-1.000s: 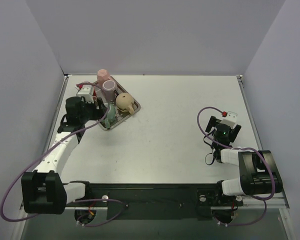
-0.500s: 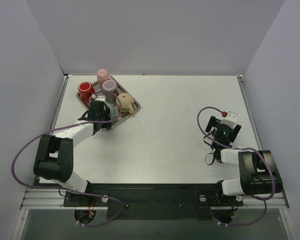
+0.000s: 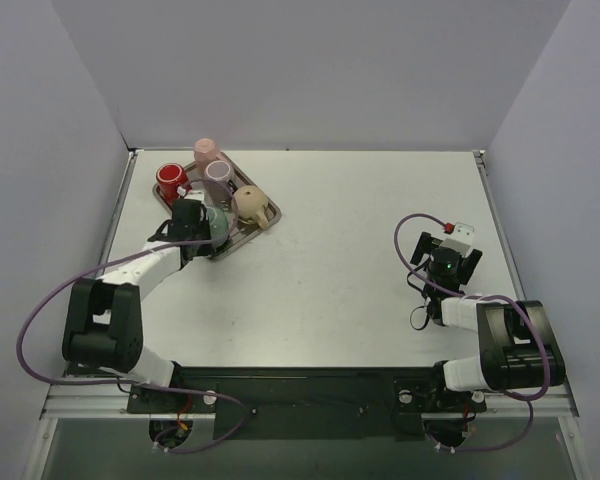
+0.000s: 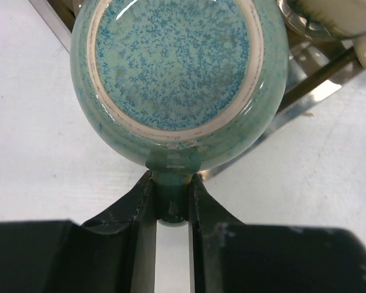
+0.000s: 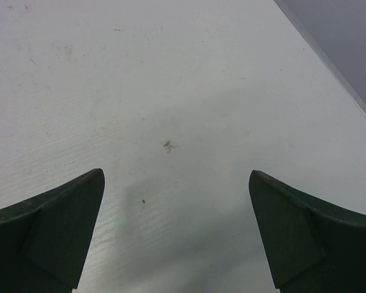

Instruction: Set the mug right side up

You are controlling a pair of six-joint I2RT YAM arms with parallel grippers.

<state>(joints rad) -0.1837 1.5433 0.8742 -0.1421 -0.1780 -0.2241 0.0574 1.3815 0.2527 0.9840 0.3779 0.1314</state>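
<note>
From above, you see the left arm stretched to the far left of the tabletop, where a metal tray sits at an angle. The left gripper is at the tray's near left side, right against the mug, a green one. On the tray with it are a red cup, a mauve cup and a beige pot. A pink cup stands at the tray's far edge. The right gripper is well apart, over bare tabletop on the right side. From this height you cannot tell how either gripper's jaws stand.

Your left wrist camera settles it. The mug fills the upper frame with its speckled blue-green base turned straight at the lens, so it is not right side up. Its handle points down into the left gripper, and both fingers press against the handle's sides. The jaws are drawn in narrow and clamped on it. Behind the mug you see the tray's metal rim and a piece of the beige pot. You cannot tell from here whether the mug rests on the tray or is lifted off it.

Your right wrist camera shows the right gripper with its fingers spread wide to either side. Only scuffed white tabletop lies between them, and it holds nothing.
</note>
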